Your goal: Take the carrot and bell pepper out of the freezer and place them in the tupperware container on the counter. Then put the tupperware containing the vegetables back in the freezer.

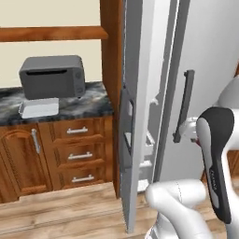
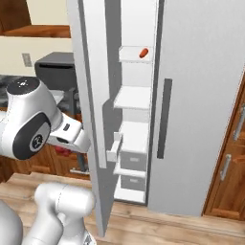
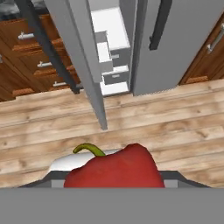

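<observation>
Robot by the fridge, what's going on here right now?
The arm has the red pepper between the fingers of its tool, held out over the wood floor in front of the fridge. The freezer door stands open, and the carrot lies on an upper shelf inside. The tupperware sits on the counter in front of the toaster oven, and I can't see anything in it.

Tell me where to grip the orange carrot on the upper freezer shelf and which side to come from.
Grip the small orange tapered carrot across its middle, coming straight in from the open front of the white-shelved freezer. It lies slanted near the shelf's right end, against the right wall, so closing across its narrow width looks easiest.
</observation>
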